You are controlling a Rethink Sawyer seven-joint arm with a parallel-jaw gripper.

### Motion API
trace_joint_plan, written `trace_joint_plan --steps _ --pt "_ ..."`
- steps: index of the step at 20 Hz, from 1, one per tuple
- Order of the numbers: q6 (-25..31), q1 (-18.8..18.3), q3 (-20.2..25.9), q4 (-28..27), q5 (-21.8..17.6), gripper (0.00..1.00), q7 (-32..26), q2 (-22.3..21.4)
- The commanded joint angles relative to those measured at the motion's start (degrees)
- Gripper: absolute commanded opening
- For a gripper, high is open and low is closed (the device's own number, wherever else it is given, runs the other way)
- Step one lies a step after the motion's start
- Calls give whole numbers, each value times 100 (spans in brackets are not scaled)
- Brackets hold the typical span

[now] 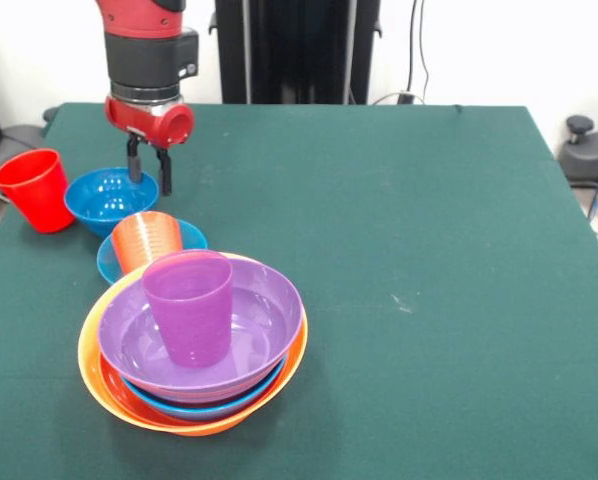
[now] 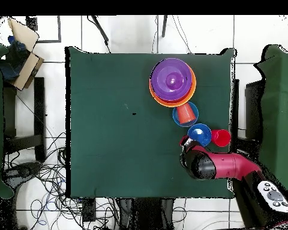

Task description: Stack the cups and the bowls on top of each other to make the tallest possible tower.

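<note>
The tower (image 1: 193, 345) sits nearest; the empty gripper (image 1: 150, 170), fully open, hangs beside the dark blue bowl (image 1: 109, 197).

Even, bright room light. Soft faint shadows under the bowls (image 1: 194, 390) on the green table (image 1: 429, 250). Slight glare on the purple bowl (image 1: 264, 300). Both views slightly soft.

Red and black arm upright, wrist vertical; tool (image 1: 150, 166) pointing down, fingers fully apart, empty
</note>
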Motion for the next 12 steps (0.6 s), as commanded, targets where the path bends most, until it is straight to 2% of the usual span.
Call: trace_joint_plan --steps 1,6,12 --pt "871 -26 1026 -186 -588 100 -1924 114" --pt "1171 33 890 -145 -546 100 -1924 177" --pt "1145 542 381 -247 -638 100 -1501 269"
